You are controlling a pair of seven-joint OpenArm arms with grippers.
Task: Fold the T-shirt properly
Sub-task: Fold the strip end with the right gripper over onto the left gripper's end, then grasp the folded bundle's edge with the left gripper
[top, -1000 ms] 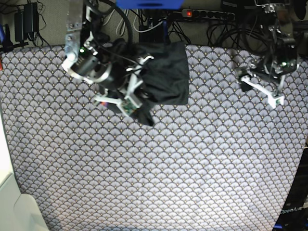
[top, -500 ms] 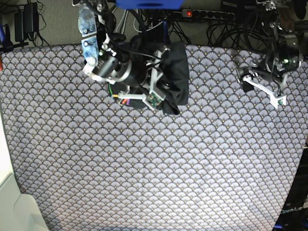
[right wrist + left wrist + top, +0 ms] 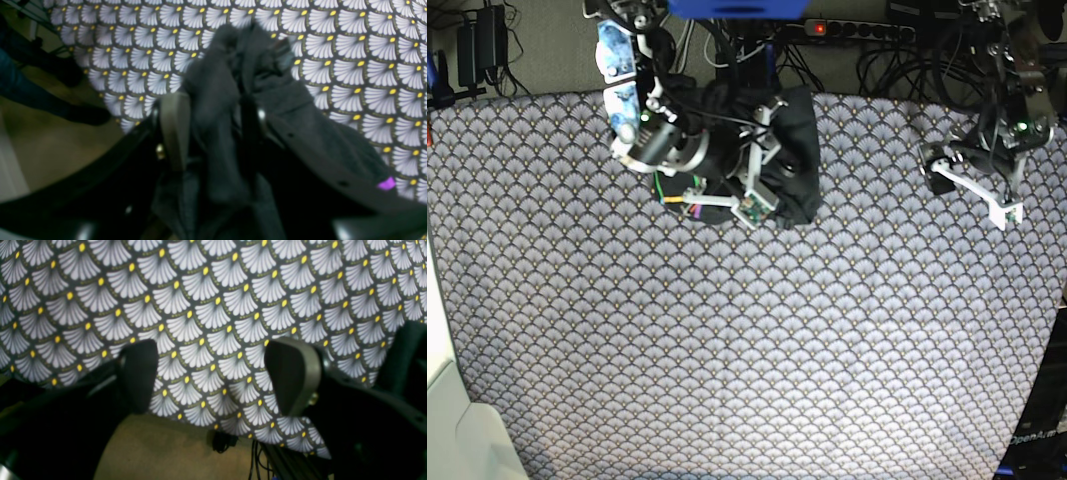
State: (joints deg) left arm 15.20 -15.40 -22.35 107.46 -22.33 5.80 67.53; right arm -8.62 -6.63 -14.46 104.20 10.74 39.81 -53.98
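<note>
Fan-patterned tablecloth (image 3: pixel 747 350) across the whole table. Dark T-shirt (image 3: pixel 792 150) bunched at far edge, partly hidden under right arm. Power strip (image 3: pixel 857 30) and cables behind. Right gripper (image 3: pixel 213 113): fabric between fingers, grip unclear. Left gripper (image 3: pixel 213 373) spread wide, holding nothing, well apart near table's far corner.

Only the partial white lettering "OpenArm" (image 3: pixel 1033 437) reads, at the base view's lower-right edge.
</note>
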